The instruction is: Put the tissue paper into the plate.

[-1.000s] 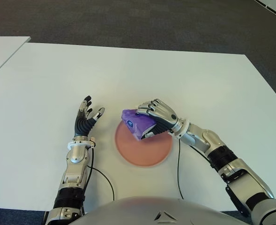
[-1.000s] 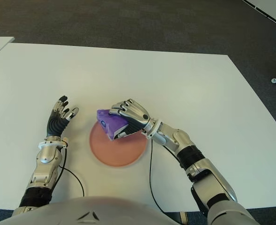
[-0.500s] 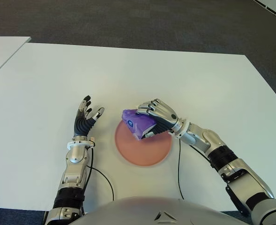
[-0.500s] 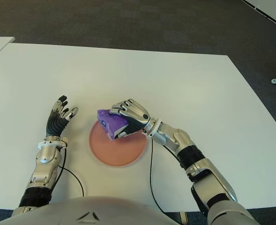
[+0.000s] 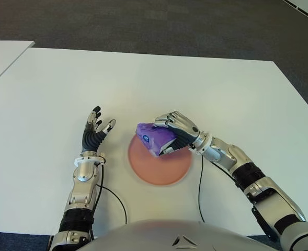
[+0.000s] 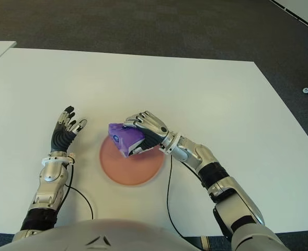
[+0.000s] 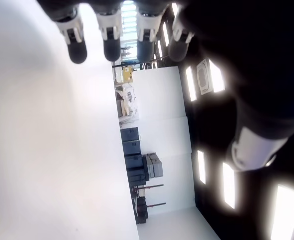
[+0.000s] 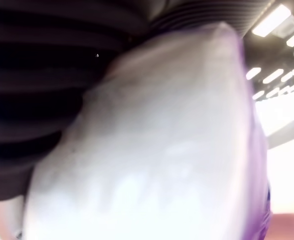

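Observation:
A purple tissue pack [image 5: 152, 138] is held in my right hand [image 5: 175, 130], whose fingers curl over its top. The pack sits over the far edge of the round pink plate [image 5: 161, 166] in the middle of the white table [image 5: 206, 89]. In the right wrist view the pale side of the tissue pack [image 8: 156, 155] fills the picture against the dark palm. My left hand [image 5: 96, 132] shows to the left of the plate, fingers spread and holding nothing.
Black cables [image 5: 114, 198] run from both wrists across the table toward my body. A second white table [image 5: 2, 55] stands at the far left. Dark carpet lies beyond the table's far edge.
The right hand with the tissue pack has shifted very slightly over the plate. The left hand has stayed where it was.

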`<action>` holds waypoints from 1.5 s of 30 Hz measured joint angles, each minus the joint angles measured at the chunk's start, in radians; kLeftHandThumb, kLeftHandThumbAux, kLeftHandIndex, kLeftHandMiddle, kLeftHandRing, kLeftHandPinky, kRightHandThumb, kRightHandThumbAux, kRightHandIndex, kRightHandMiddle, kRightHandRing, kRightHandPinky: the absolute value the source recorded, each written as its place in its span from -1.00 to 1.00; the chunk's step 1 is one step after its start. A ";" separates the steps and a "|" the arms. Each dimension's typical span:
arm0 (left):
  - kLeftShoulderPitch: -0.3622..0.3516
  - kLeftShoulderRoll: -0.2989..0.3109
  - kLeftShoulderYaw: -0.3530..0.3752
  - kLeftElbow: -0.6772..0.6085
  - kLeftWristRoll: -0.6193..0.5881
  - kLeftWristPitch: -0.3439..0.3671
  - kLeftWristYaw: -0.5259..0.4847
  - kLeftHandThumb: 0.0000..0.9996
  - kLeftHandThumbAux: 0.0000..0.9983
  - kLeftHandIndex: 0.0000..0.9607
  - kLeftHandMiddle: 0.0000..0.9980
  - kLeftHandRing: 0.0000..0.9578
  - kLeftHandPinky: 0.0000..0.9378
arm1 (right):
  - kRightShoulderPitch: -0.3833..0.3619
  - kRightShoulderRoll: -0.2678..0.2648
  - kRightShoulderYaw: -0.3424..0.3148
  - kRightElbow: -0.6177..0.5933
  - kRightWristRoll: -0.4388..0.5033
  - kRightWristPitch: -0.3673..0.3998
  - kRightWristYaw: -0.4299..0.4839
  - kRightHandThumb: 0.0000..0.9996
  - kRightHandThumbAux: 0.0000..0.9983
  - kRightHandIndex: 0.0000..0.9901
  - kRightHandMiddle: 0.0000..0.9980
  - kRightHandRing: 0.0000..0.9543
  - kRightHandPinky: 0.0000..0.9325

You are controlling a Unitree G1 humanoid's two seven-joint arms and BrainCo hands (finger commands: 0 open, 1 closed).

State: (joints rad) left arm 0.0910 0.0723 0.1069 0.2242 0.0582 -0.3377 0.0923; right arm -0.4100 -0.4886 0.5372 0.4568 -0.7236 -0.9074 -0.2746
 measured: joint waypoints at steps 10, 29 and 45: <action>-0.014 0.005 0.000 0.003 -0.001 0.004 -0.001 -1.00 0.19 -1.00 -1.00 -1.00 -1.00 | 0.005 0.010 -0.010 0.016 0.014 -0.059 0.014 0.71 0.36 -0.20 0.07 0.76 0.76; -0.028 0.013 -0.004 0.009 -0.002 0.016 -0.013 -1.00 0.19 -1.00 -1.00 -1.00 -1.00 | 0.039 0.013 -0.033 -0.023 0.111 -0.066 0.154 0.71 0.36 -0.17 0.09 0.63 0.62; -0.028 0.014 -0.005 0.009 -0.005 0.022 -0.019 -1.00 0.20 -1.00 -1.00 -1.00 -1.00 | 0.053 -0.051 -0.049 -0.195 0.097 0.025 0.370 -0.35 0.13 -0.76 -0.78 -0.85 -0.86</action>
State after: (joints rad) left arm 0.0626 0.0860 0.1023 0.2333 0.0529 -0.3159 0.0733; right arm -0.3571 -0.5400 0.4878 0.2614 -0.6263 -0.8825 0.0958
